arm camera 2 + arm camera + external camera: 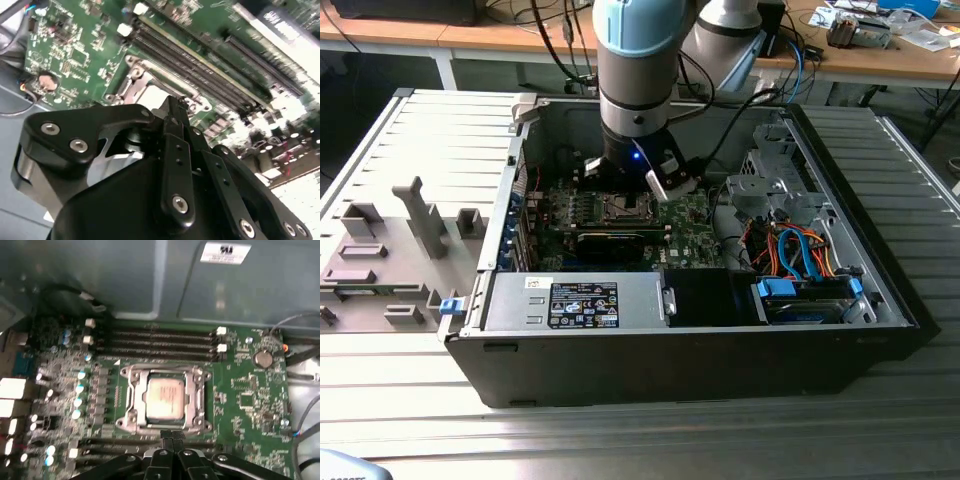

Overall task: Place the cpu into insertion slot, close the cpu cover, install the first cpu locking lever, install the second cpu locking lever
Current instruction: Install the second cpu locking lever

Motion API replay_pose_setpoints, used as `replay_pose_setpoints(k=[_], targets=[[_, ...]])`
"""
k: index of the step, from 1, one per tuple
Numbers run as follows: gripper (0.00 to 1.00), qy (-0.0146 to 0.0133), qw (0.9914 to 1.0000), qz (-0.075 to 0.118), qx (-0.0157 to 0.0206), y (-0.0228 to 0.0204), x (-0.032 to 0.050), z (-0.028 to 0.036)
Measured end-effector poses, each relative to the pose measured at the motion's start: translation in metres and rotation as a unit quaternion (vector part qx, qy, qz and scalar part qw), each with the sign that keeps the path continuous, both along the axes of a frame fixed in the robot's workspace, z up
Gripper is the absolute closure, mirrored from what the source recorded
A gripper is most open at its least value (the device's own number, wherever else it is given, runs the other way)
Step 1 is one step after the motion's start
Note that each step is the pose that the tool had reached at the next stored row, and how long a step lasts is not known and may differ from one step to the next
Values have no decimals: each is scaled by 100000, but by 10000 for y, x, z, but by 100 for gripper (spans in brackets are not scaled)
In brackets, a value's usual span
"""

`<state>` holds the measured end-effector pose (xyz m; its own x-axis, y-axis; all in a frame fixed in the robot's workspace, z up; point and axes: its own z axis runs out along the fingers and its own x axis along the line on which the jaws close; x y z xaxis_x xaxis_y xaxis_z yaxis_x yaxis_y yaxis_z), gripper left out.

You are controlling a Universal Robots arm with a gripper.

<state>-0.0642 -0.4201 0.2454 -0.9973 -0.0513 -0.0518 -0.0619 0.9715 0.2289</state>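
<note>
The cpu lies seated in the insertion slot on the green motherboard, the cpu cover flat around it, while the gripper hovers just beside that socket's edge, jaws together and holding nothing.

Open room above cpu cover

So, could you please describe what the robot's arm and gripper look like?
The arm is a thick cylinder with a light blue cap over silver-grey casing, and a small blue light glows near its wrist. The gripper is matte black, built of angular linkage plates joined by round silver screws. Black cables trail behind the arm.
</note>
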Motion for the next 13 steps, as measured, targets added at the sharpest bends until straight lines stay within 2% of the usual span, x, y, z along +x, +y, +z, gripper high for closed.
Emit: replay_pose_setpoints(k=[3,6,11,13], targets=[[89,-4,100000,12,7,-30,-48,-21],[89,-6,100000,13,25,-35,-100,-63],[89,-3,100000,19,149,-37,-240,-196],[89,-4,100000,45,175,-38,-272,-235]])
